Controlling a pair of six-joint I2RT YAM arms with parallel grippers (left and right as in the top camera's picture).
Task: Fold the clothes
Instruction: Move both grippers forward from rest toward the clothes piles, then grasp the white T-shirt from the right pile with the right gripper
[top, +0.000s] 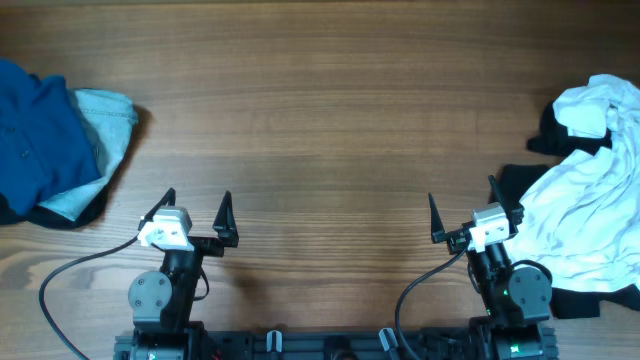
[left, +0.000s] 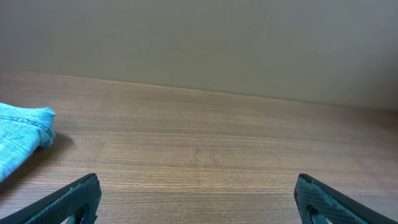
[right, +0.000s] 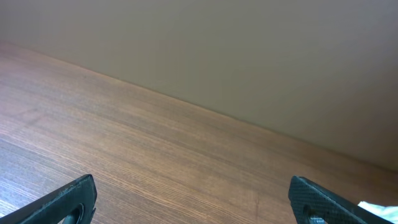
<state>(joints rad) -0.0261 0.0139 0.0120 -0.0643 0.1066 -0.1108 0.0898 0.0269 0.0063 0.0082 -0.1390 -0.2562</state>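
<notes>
Down at the bottom edge of the overhead view, both arms sit folded back over their bases, wrists low and pointing up-frame across the wood. The left gripper (top: 197, 203), lower left, has its fingers (left: 71, 200) spread wide with nothing between them. The right gripper (top: 462, 195), lower right, matches it, its fingers (right: 326, 202) wide apart and empty, angled a touch toward the middle. It reads as a ready stance, both arms tucked back so the bare middle of the tabletop (top: 320, 110) can serve as folding space. Further out, at the right edge of frame, there's the job: the white shirt (top: 590, 190), crumpled in a heap over some black cloth (top: 520, 178), just beside the right arm and touched by neither gripper. At the upper left lies a dark blue garment (top: 35, 140) with a pale blue denim piece (top: 108, 118) at its side, well apart from the shirt. Folding not yet begun, I'd say, and the right arm looks the nearer one for a first pull.
</notes>
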